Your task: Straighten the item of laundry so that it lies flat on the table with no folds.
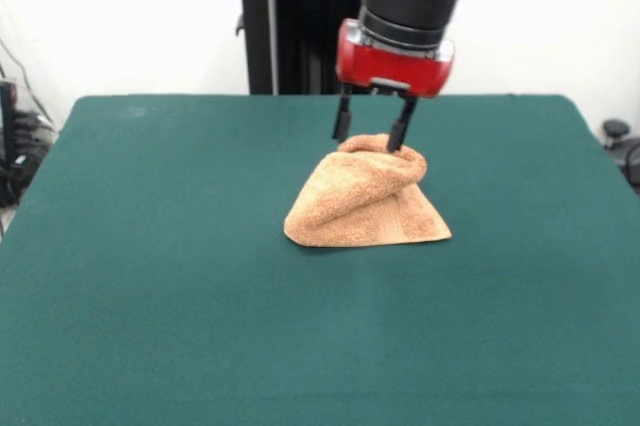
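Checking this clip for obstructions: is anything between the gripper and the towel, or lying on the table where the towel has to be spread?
Nothing visible. The gripper is right at the bunched top of the towel, and the green table around it is bare felt on every side.

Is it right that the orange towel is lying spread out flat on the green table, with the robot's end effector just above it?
Not quite. The front view shows the orange towel bunched into a folded heap, peaked at the top, not spread flat. The rest holds: it sits on the green table, with the end effector just above, its open fingers either side of the peak.
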